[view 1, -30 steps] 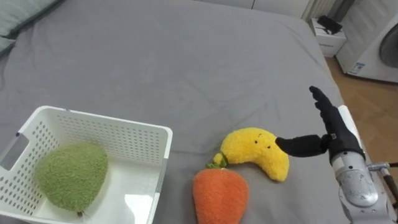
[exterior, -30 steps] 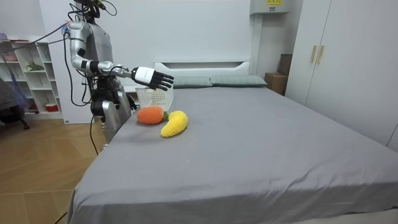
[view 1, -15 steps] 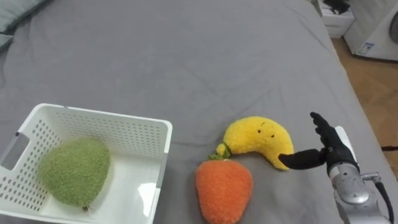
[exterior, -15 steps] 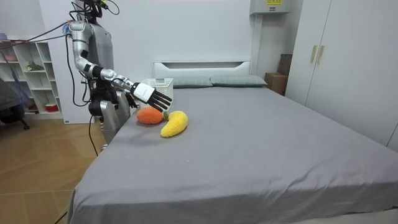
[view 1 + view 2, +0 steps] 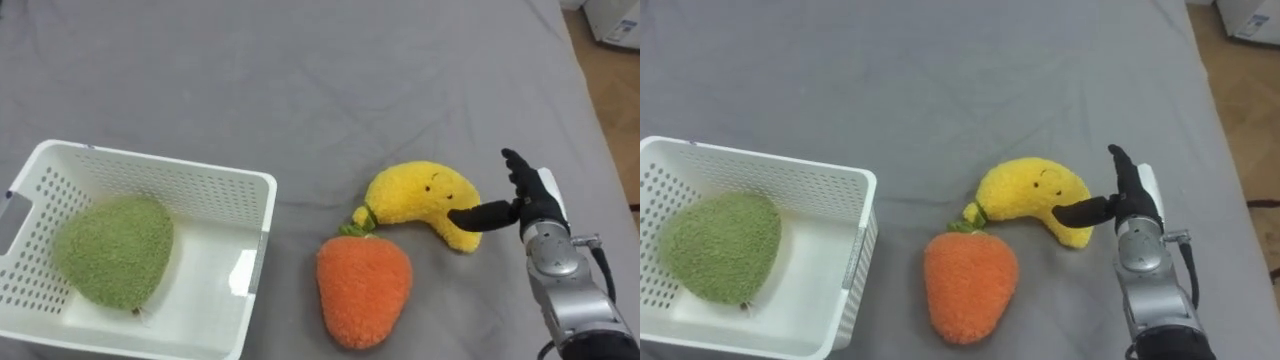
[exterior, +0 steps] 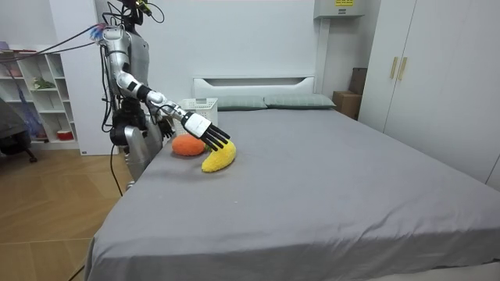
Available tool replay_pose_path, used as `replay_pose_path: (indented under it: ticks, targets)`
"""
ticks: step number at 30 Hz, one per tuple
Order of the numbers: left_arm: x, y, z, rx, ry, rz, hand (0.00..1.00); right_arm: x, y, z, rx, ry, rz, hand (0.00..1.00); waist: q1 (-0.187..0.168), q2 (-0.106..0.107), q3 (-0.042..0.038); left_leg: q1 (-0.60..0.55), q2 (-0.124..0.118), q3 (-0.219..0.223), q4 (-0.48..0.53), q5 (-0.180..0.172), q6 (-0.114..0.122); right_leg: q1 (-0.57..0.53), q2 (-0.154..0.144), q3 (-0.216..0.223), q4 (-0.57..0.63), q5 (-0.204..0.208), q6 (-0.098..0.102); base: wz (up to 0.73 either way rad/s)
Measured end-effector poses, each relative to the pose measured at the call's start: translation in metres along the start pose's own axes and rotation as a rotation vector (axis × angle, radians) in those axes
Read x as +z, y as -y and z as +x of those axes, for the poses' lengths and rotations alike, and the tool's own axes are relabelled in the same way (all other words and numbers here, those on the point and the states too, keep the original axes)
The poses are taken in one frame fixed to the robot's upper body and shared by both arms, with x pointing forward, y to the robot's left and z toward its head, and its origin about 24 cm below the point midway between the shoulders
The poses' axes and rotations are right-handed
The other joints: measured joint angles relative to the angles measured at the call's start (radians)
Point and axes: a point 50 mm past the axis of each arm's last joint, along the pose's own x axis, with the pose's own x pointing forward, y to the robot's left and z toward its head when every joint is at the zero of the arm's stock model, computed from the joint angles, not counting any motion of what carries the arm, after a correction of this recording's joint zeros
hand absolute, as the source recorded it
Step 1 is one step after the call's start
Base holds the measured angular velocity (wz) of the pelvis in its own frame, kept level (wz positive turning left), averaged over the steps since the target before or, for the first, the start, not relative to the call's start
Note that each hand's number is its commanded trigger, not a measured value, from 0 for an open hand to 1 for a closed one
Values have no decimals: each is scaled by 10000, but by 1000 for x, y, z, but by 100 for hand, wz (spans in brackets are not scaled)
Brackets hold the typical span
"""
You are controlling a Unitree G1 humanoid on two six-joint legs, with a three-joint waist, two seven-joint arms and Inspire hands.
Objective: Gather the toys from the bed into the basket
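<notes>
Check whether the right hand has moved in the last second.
Yes. In the room view the right hand has dropped from well above the yellow banana toy down to just above it, fingers straight. The toy itself lies where it did on the bed.

The right hand (image 5: 532, 205) is coming down from above the bed (image 5: 300, 70) to the yellow banana toy (image 5: 415, 192), and its thumb is now above the toy's 4 o'clock end. In the room view the arm is lowering, while the head camera is tipping downward.
</notes>
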Motion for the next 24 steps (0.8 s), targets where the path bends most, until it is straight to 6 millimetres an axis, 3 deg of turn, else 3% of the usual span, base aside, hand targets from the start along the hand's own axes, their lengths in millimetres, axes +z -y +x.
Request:
replay_pose_path:
  ticks: [17,21,24]
  targets:
    - [8,7,2,-727,68,47,0,-1,1,10,49,-289,-780,0,179,37,78,-614,-5,-55,40,77,-14,-558,-20,-152,-4,11,-19,0]
    - [8,8,2,-834,81,188,0,-1,-2,13,210,-452,-1062,0,322,-10,164,-623,-6,-82,43,77,-15,-558,-27,-217,-3,12,-19,1]
    - [12,8,3,-853,212,330,0,-2,-7,14,407,-556,-1371,0,376,-30,184,-693,-23,-241,111,78,-15,-548,-52,-389,-1,12,-19,14]
